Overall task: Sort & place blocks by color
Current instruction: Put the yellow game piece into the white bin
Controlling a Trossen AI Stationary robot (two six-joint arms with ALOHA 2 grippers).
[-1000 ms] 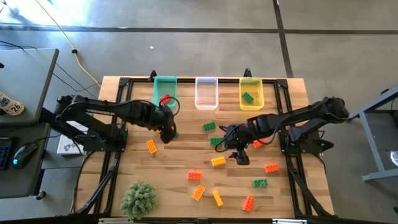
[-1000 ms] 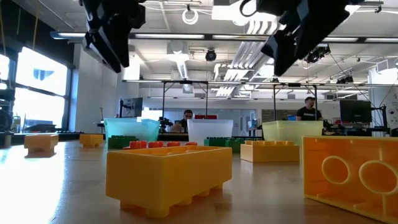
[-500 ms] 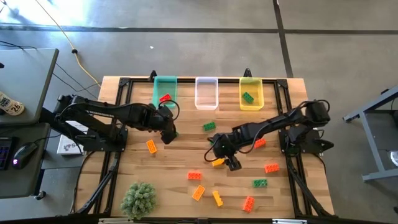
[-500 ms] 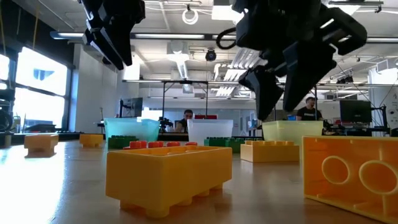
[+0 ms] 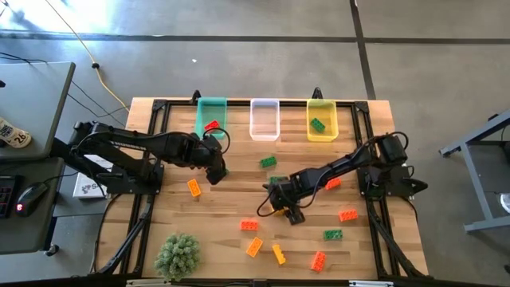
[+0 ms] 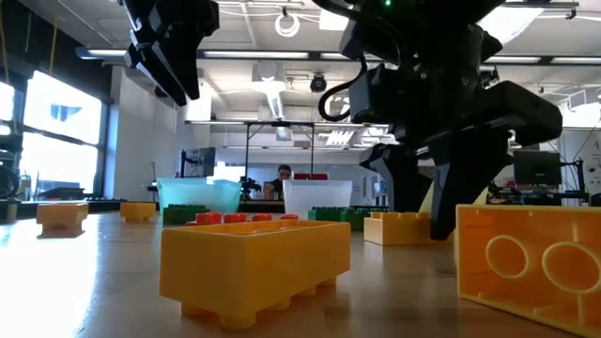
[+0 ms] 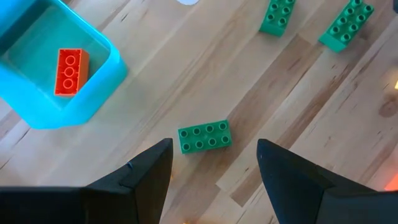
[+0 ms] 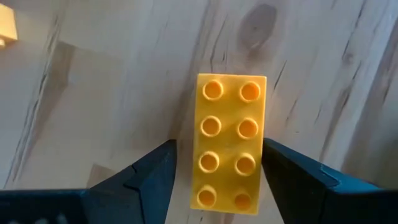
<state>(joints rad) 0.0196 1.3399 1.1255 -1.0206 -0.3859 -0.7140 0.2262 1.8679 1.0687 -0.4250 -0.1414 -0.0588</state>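
Note:
My right gripper (image 8: 219,163) is open and low over a yellow two-by-four block (image 8: 229,142) that lies flat on the table, studs up, near the table's middle (image 5: 279,208). Its fingers stand on either side of the block's long sides; I cannot tell whether they touch it. My left gripper (image 7: 214,158) is open and hovers left of centre (image 5: 215,169), above a green block (image 7: 204,136) lying flat. A teal bin (image 7: 93,93) beyond it holds a red block (image 7: 68,70).
Teal (image 5: 211,118), clear (image 5: 264,119) and yellow (image 5: 321,119) bins line the far edge; the yellow one holds a green block. Green (image 5: 268,162), orange (image 5: 194,188) and yellow (image 5: 279,254) blocks are scattered about. A plant (image 5: 177,255) sits near-left.
My right gripper has moved toward the table's left and near edge and come down around the yellow block. The blocks have stayed where they were.

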